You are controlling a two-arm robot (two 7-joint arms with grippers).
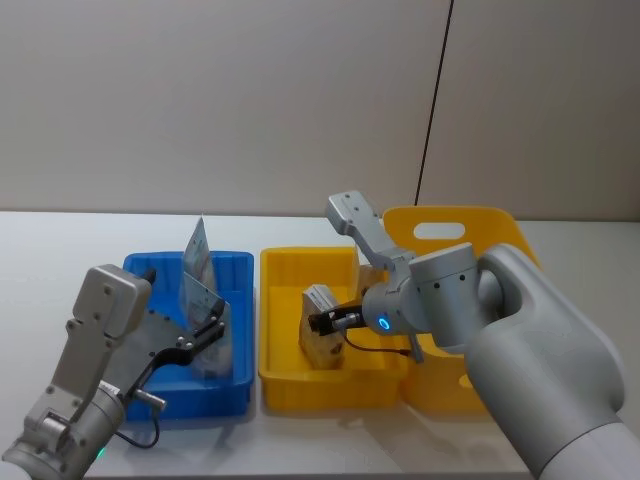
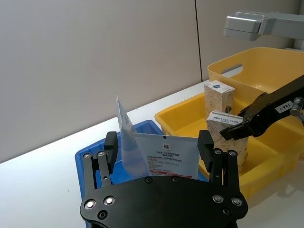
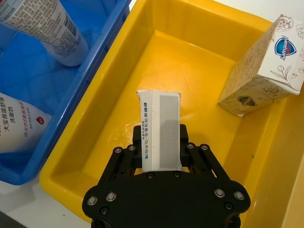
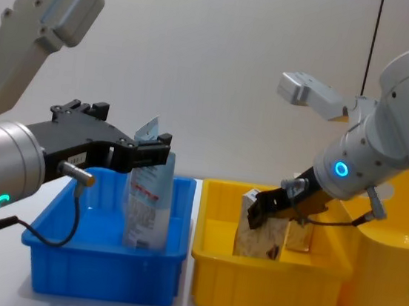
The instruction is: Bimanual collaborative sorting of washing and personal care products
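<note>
Left gripper [image 2: 157,143] over blue bin [image 4: 100,274]: fingers apart, tube [image 2: 166,156] straddled. Right gripper [image 3: 161,148]: box [image 3: 159,114] clamped in yellow bin [image 3: 190,61].

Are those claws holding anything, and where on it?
The right gripper clamps a cream cardboard box by its top end, in the yellow bin. The left gripper sits at the crimped end of a squeeze tube; hold uncertain.
</note>
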